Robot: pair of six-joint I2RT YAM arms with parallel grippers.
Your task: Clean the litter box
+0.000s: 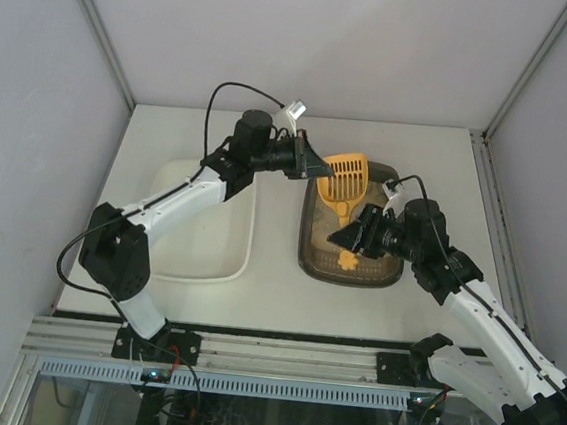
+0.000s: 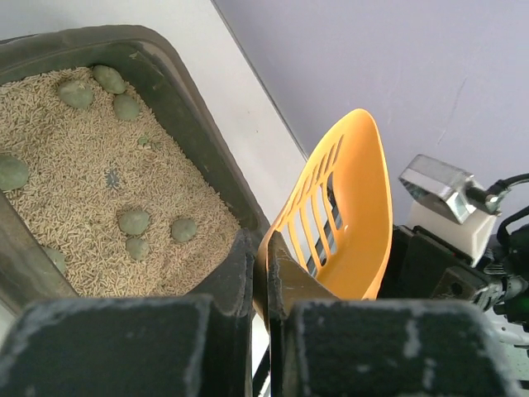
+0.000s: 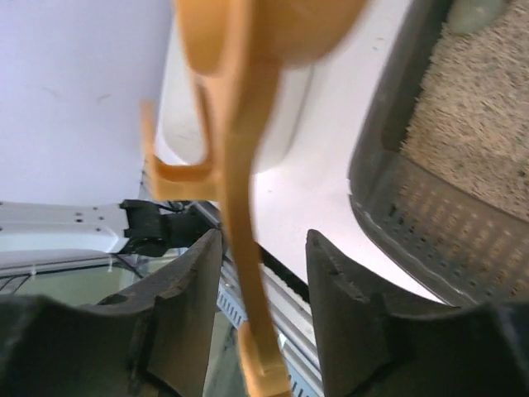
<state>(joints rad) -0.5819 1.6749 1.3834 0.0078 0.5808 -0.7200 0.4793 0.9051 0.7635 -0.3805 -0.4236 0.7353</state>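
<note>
The dark brown-grey rounded plastic litter box [image 1: 349, 278] sits on the right half of the white table [image 1: 420, 155], just right of a white rounded plastic tray [image 1: 201, 237]. Its pale sandy litter carries several greenish lumps [image 2: 134, 221].

A yellow slotted plastic scoop [image 1: 347, 174] hangs over the far end of the box, blade far and handle pointing near.

The left gripper [image 1: 320, 168] is just off the box's far-left corner. Its fingers are pressed together on the thin side edge of the scoop's blade, and the left wrist view shows the yellow rim pinched between them [image 2: 263, 248].

The right gripper [image 1: 346, 241] hovers over the middle of the box. Its fingers are spread, with the scoop's handle [image 3: 240, 165] running between them. That view is blurred, so whether either finger touches the handle cannot be told, though gaps seem to show on both sides.

The left arm rises from its near-left base, bends at an elbow on the left, and stretches far and right across the white tray. The right arm comes from the near right, its forearm angled far and left and its wrist turned left above the litter.
</note>
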